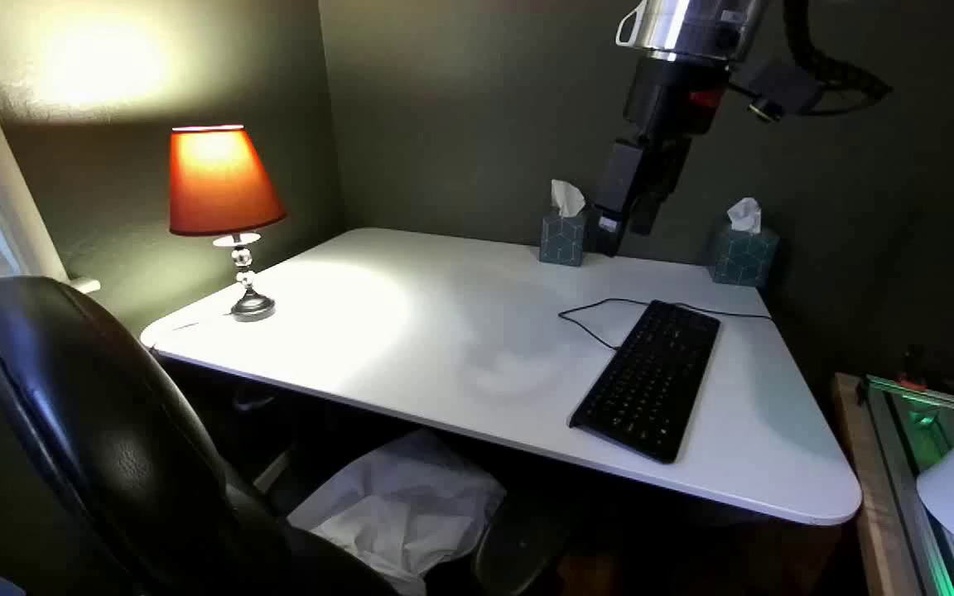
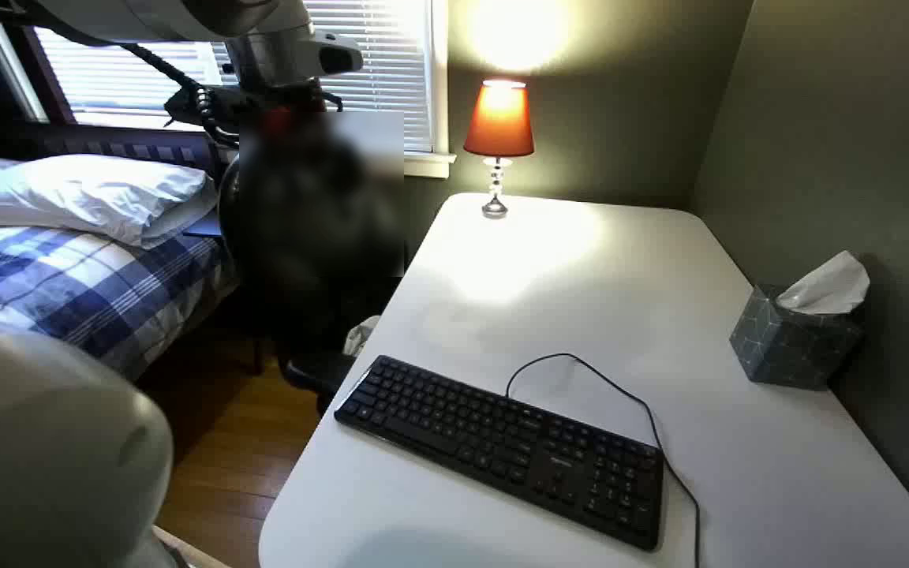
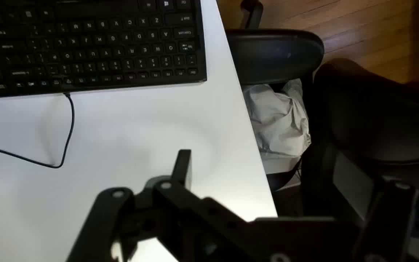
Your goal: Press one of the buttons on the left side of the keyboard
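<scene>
The black keyboard lies flat on the white desk in both exterior views (image 1: 647,381) (image 2: 454,430). Its thin black cable (image 1: 585,310) runs over the desk. In the wrist view the keyboard (image 3: 104,54) is upside down at the top left, with its left-side keys (Q, A, Caps Lock) toward the desk edge. My gripper (image 3: 267,174) is open and empty, its fingers wide apart, one over the desk and one past its edge. In an exterior view the gripper (image 1: 624,228) hangs above the desk, apart from the keyboard. Elsewhere the gripper area (image 2: 320,205) is blurred.
The desk (image 1: 460,331) bears a red-shaded lamp (image 1: 224,182) and two tissue boxes (image 1: 561,240) (image 1: 744,255). A black chair (image 1: 96,397) stands at the desk's edge. A white bag (image 3: 278,116) is below the edge, beside the chair's armrest (image 3: 275,54).
</scene>
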`<move>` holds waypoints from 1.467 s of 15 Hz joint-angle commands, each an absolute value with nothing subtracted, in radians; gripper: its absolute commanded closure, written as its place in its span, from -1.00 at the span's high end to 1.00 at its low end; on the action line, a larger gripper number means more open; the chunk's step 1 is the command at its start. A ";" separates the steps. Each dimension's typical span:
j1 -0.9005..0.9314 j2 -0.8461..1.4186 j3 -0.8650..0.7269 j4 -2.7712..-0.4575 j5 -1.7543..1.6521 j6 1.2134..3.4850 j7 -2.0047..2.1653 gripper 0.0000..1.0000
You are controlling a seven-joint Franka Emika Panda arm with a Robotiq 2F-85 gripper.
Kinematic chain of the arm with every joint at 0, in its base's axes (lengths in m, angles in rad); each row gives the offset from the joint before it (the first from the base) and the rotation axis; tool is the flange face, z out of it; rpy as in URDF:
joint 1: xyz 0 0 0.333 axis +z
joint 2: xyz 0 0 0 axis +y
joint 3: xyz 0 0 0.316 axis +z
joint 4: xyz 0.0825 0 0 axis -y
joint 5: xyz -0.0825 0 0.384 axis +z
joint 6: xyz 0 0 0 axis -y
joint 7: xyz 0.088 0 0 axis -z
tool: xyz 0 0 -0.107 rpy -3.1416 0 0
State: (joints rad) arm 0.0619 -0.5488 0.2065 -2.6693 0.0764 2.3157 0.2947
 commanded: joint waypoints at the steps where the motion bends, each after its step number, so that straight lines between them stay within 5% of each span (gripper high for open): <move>1: 0.070 -0.548 0.198 -2.668 0.070 2.313 0.299 1.00; 22: 0.027 -0.203 0.089 -2.659 0.045 2.435 0.138 1.00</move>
State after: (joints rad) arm 0.0182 -0.2677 0.1068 -2.6719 0.0469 2.4122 0.1636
